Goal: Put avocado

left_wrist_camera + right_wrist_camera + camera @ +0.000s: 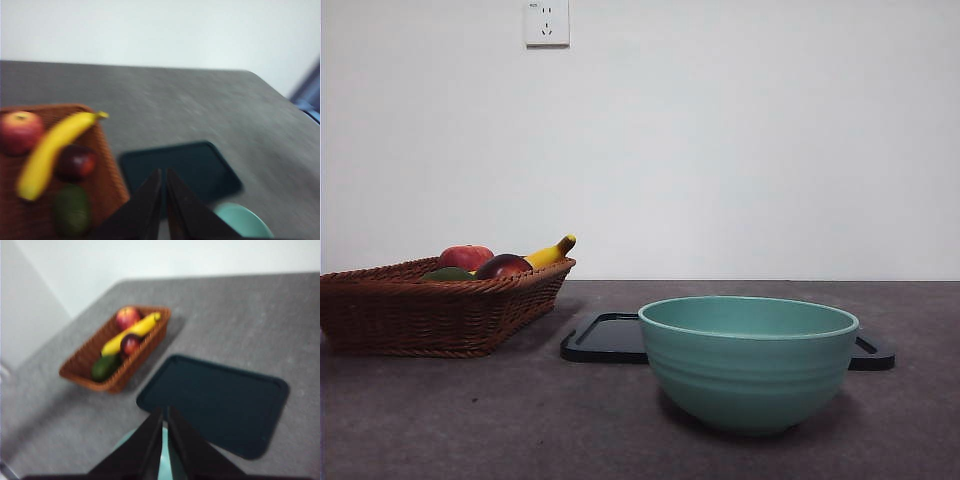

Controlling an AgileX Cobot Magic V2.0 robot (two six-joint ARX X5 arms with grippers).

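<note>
The woven brown basket (440, 305), left of centre in the front view, holds the avocado (104, 367), a red apple (466, 256), a dark red-purple fruit (503, 266) and a banana (552, 252). The ribbed teal bowl (748, 360) in the lower middle shows nothing inside. Behind it lies a flat black tray (215, 402) with rounded corners, bare in the wrist views. The avocado is mostly hidden in the front view but lies at one end of the basket in both wrist views. The left gripper (164, 175) and right gripper (165, 412) are clenched, grasping nothing.
</note>
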